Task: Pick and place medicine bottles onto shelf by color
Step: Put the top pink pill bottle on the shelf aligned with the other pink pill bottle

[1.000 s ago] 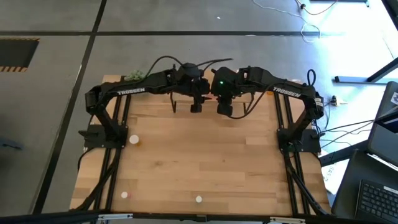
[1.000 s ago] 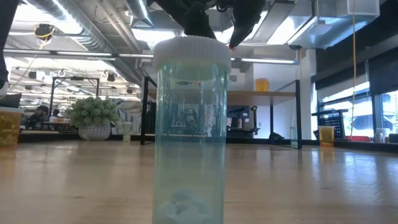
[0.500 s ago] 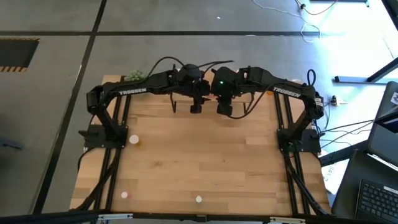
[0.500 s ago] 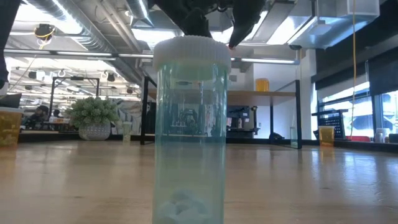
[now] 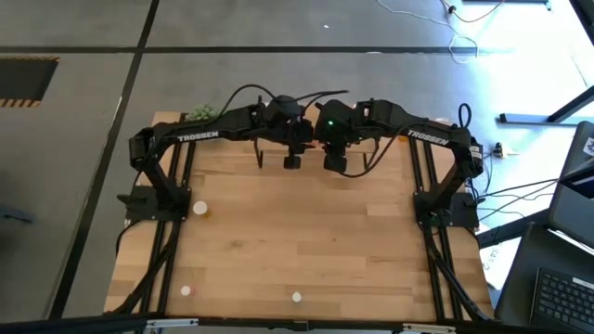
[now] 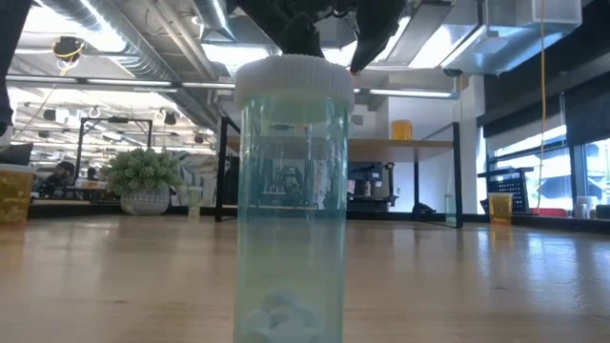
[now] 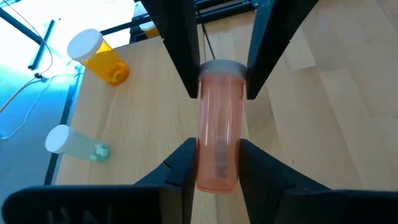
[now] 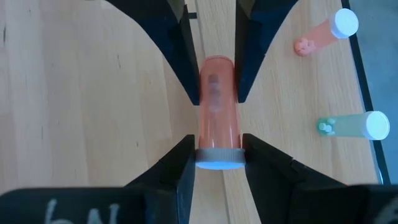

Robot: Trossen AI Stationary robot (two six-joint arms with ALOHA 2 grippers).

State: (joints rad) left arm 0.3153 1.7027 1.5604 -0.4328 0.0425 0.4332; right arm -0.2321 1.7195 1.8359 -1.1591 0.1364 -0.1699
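A pink-red medicine bottle [image 7: 217, 134] with a pale cap hangs in the air between both grippers, over the table's far middle. My left gripper [image 7: 216, 155] [image 5: 292, 160] is shut on its base end, and my right gripper [image 8: 217, 149] [image 5: 336, 165] is shut on its cap end. In the low view a green bottle [image 6: 291, 191] stands upright on its base close to the camera. Behind it the shelf [image 6: 419, 144] carries one yellowish bottle [image 6: 401, 130]. My left gripper pinches the bottle's base end [image 7: 217, 177] between its two fingers, which lie across the bottle and slant down from above. The bottle is lifted clear and lies about level. My right gripper pinches the cap end [image 8: 217, 154] between its two fingers, also across the bottle and from above.
An orange bottle [image 7: 102, 56], two green ones [image 7: 74, 143] [image 8: 351, 126] and a pink one [image 8: 323, 34] stand upright on the wood. Three pale caps [image 5: 199, 209] [image 5: 186, 290] [image 5: 296, 298] show nearer. A green plant ball [image 6: 143, 176] sits far left.
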